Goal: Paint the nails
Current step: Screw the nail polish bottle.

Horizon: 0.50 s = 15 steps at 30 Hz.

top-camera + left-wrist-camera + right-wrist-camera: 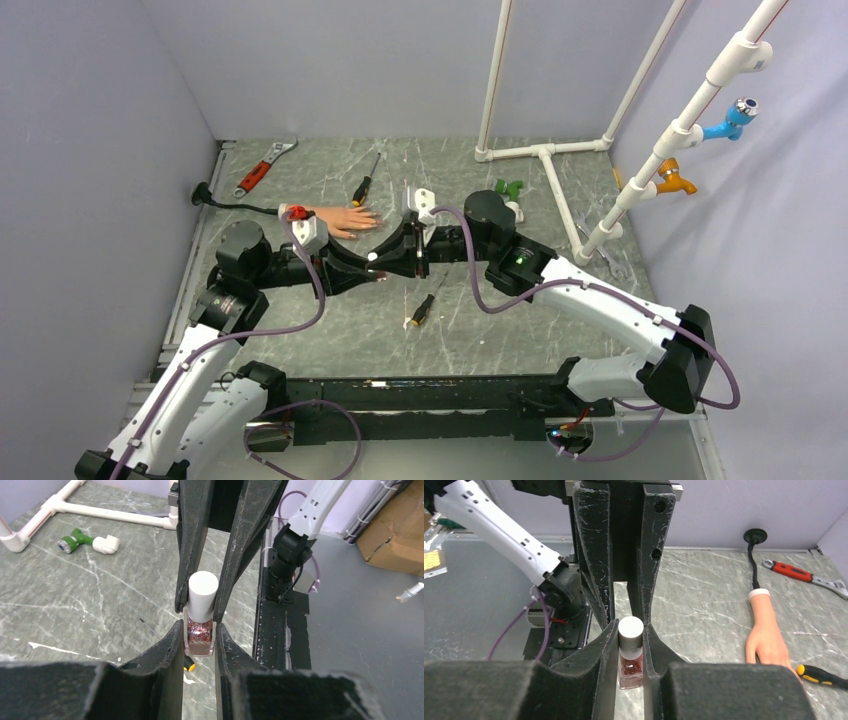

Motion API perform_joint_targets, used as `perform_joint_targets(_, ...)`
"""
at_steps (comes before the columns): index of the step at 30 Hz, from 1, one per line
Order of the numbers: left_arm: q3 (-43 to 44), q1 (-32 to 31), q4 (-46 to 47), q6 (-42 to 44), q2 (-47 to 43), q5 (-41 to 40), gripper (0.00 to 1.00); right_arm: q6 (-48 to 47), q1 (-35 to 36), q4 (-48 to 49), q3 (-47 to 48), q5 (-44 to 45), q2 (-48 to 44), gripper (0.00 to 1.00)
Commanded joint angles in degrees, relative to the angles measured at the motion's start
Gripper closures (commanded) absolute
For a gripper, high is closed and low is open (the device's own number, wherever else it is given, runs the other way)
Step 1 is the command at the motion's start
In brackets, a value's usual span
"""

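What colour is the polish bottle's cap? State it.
White. The cap of the polish bottle shows best in the left wrist view.

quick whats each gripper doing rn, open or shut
left gripper: closed, holding the polish bottle by its glass body
right gripper: closed on the bottle's white cap

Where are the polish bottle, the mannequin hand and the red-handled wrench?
polish bottle [630,667], right wrist view, on its glass body.
mannequin hand [769,647], right wrist view, on the back of the hand.
red-handled wrench [791,571], right wrist view, on its red handle.

Overhead; opposed wrist close-ups, shared bottle [201,617]
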Motion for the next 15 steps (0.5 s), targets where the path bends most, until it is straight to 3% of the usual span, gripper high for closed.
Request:
perform_joint_targets(1, 1.65, 0.03, 1.84, -0.8, -0.25, -5.59, 1.0, -0.51, 0.31, 2.25, 1.02, 3.34, 0.72, 0.91)
perform_joint_targets(7, 1.57, 0.06, 0.91, -1.9, -0.38, -14.69, 1.0, 1.57, 2.44, 4.19, 1.06, 15.15, 3.6, 0.98)
perform_joint_targets(15, 1.47, 0.02, -1.07, -1.0, -2.93, -23.61, 1.0, 0.84, 8.73, 3.35, 3.59, 32.43, 7.63, 1.0)
